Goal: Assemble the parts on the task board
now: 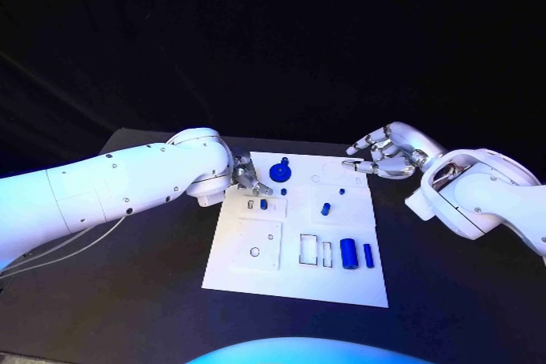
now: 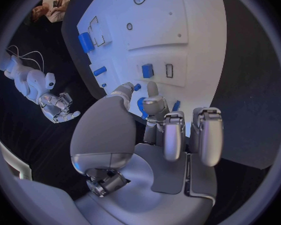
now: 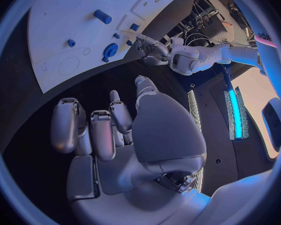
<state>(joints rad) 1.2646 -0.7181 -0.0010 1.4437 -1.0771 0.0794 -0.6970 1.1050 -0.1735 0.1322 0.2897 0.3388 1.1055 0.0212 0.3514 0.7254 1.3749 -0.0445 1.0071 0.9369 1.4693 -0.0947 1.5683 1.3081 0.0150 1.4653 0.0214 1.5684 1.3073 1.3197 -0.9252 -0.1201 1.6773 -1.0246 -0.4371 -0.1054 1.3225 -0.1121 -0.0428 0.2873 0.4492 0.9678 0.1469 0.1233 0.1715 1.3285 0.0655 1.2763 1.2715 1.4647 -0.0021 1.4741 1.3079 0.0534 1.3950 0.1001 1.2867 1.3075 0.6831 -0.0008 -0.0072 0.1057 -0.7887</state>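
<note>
Black table is the biggest thing, and the white task board lies flat in the middle of it. The two white arms come in from the sides.

The left hand is low at the far left part of the board. Its fingers look a bit curled, with the tips pointing down at the board. From the left wrist view, nothing seems to sit between the fingers, so I think it holds nothing yet. The right hand floats over the table just past the far right corner of the board. Its fingers are bent but apart, and it holds nothing.

Now the little blue parts. The round blue part sits just beside the left hand, near the far edge. A small blue block lies close to the same hand, a bit nearer the robot. Another small blue part stands in the middle. A big blue cylinder and a thin blue bar lie near the front right, well away from both hands.

I think the left hand is about to pick up the small blue part at the far left corner of the board. To do it well, it should go slow, come straight down, and pinch both sides evenly so the part does not slip or tip.
</note>
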